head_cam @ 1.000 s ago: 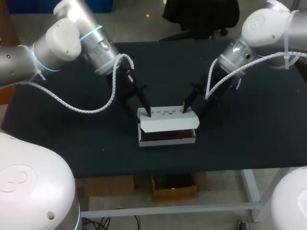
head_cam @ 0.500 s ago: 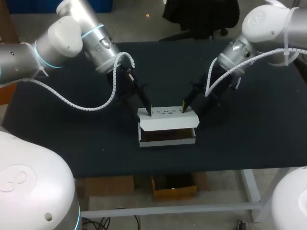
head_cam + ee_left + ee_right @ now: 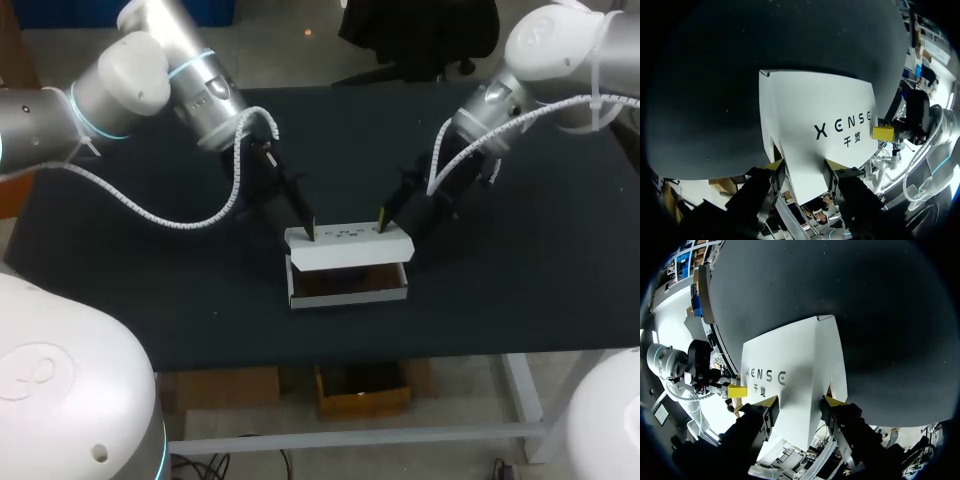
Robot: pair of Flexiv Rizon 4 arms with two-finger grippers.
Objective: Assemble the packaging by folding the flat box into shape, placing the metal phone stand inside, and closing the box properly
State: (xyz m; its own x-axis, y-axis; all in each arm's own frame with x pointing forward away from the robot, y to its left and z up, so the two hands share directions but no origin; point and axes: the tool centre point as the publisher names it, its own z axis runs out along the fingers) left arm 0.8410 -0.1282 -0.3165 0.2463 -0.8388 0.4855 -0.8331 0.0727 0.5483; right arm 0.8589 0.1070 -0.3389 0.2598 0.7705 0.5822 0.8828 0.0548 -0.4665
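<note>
The white box (image 3: 350,287) stands near the front middle of the dark table (image 3: 150,290), with its lid (image 3: 348,252) half lowered over it. What is inside is too dark to tell. The left gripper (image 3: 310,231) and the right gripper (image 3: 383,226) each rest on one end of the lid. Their fingers are spread apart with the yellow tips on the cardboard, and they do not clamp it.
</note>
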